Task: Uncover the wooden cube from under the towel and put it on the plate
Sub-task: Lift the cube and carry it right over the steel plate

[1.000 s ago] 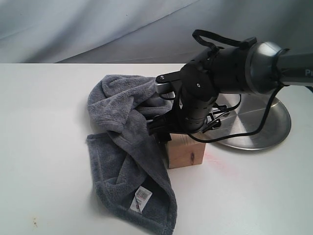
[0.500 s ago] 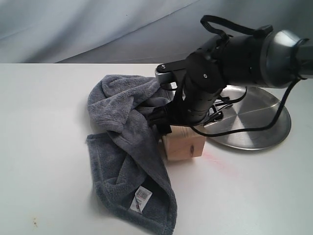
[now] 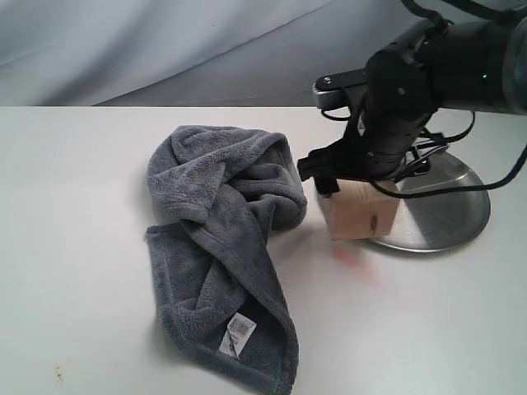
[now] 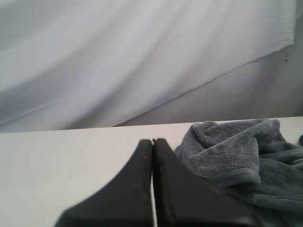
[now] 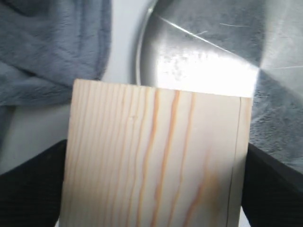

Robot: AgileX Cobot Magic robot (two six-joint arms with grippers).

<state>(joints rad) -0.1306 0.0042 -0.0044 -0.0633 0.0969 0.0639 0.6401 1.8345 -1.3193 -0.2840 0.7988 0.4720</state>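
Note:
My right gripper (image 3: 354,193) is shut on the wooden cube (image 3: 362,212), a pale block with a dark knot, held above the table at the near-left rim of the steel plate (image 3: 449,218). In the right wrist view the cube (image 5: 156,161) fills the space between the black fingers (image 5: 28,189), with the plate (image 5: 208,52) beyond it. The blue-grey towel (image 3: 222,239) lies crumpled on the table to the left, its white label (image 3: 238,333) toward the front. My left gripper (image 4: 152,142) is shut and empty, with the towel (image 4: 236,156) well beyond it to the right.
The white table (image 3: 74,247) runs from the left to the front. A pale cloth backdrop (image 3: 165,49) hangs behind it. The right arm's black body (image 3: 428,74) and cables hang over the plate.
My right gripper has lifted the cube off the table beside the towel and carried it right, up to the plate's edge. The towel has stayed put.

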